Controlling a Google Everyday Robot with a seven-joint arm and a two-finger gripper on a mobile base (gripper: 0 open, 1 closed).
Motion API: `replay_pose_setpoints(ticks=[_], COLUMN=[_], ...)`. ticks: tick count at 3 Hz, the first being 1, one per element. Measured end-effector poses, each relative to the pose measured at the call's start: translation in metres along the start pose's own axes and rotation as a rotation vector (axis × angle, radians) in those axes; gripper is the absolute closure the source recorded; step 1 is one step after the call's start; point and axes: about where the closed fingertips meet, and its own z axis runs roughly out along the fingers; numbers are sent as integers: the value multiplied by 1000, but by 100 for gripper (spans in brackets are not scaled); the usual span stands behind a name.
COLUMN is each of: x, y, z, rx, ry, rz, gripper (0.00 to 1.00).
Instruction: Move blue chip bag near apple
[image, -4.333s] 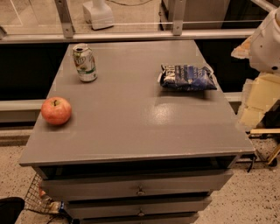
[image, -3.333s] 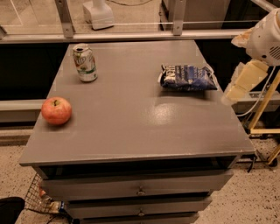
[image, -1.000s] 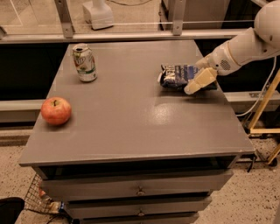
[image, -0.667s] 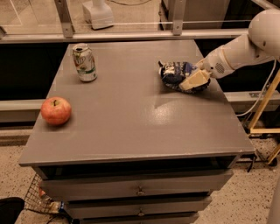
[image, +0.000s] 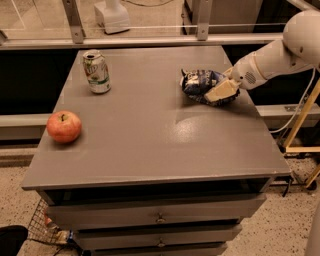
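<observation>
The blue chip bag (image: 197, 81) lies crumpled on the right side of the grey table (image: 150, 145), towards the back. My gripper (image: 220, 92) reaches in from the right on a white arm and sits on the bag's right half, shut on it, with one cream finger (image: 218, 90) lying over the foil. The bag rests on the tabletop. The apple (image: 64, 126), red-pink with a short stem, sits at the table's left edge, far from the bag and the gripper.
A green-and-white soda can (image: 97, 72) stands upright at the back left. The table has drawers below. A railing with posts (image: 202, 19) runs behind the table. A yellow-wood frame (image: 303, 116) stands at the right. A wire basket (image: 42, 226) sits on the floor at lower left.
My arm swung in from the right edge to the bag. The bag has bunched up and shifted slightly left under the gripper. The apple and the can have not moved.
</observation>
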Motion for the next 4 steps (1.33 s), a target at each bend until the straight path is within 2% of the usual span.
replay_pose_setpoints(ticks=[1, 4], x=[-1, -2], y=[0, 0], z=[0, -1], rx=[-1, -1], ry=[0, 0], rz=[0, 0], gripper=[100, 100])
